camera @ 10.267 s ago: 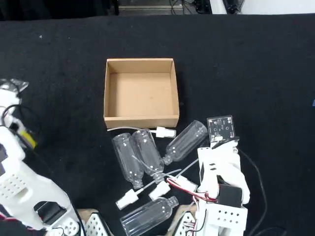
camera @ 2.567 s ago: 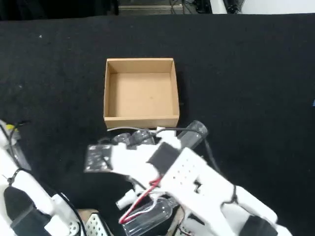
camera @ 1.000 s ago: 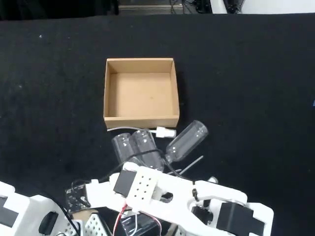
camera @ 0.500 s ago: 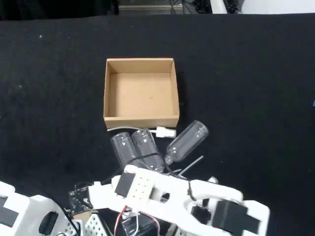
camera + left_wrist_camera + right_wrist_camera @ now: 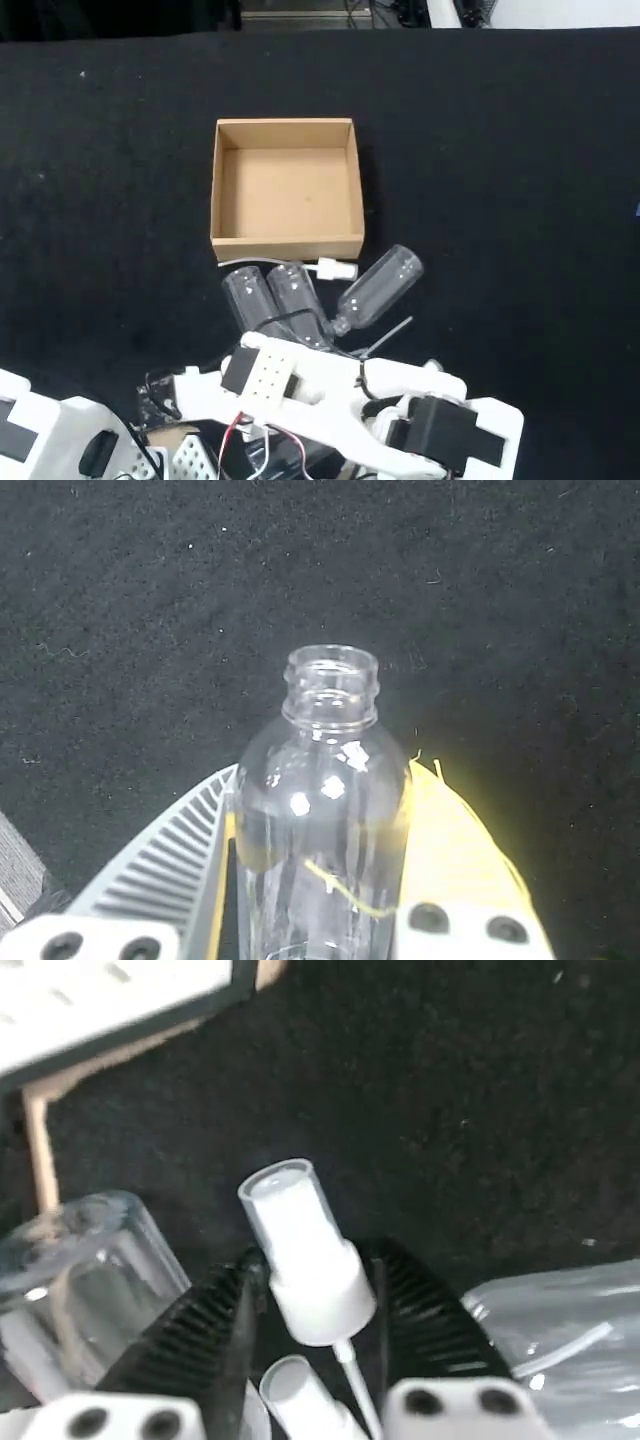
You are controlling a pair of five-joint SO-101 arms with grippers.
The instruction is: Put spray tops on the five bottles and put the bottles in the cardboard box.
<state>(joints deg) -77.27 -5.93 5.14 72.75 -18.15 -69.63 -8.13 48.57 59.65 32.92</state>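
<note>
Left claw (image 5: pixel 325 775) clamped an uncapped clear bottle (image 5: pixel 325 810); right claw (image 5: pixel 315 1260) pinched a white spray top (image 5: pixel 300 1225); three loose bottles (image 5: pixel 300 295) lay just beside the near wall of the cardboard box (image 5: pixel 286 247), its floor bare; since ten seconds earlier the right arm had swung leftward along the near edge of the table (image 5: pixel 520 150); the box sat unmoved.

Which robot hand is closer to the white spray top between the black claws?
Right. The right gripper has its fingers on either side of the spray top, gripping its collar. The left gripper is elsewhere, clamped on an uncapped bottle.
</note>
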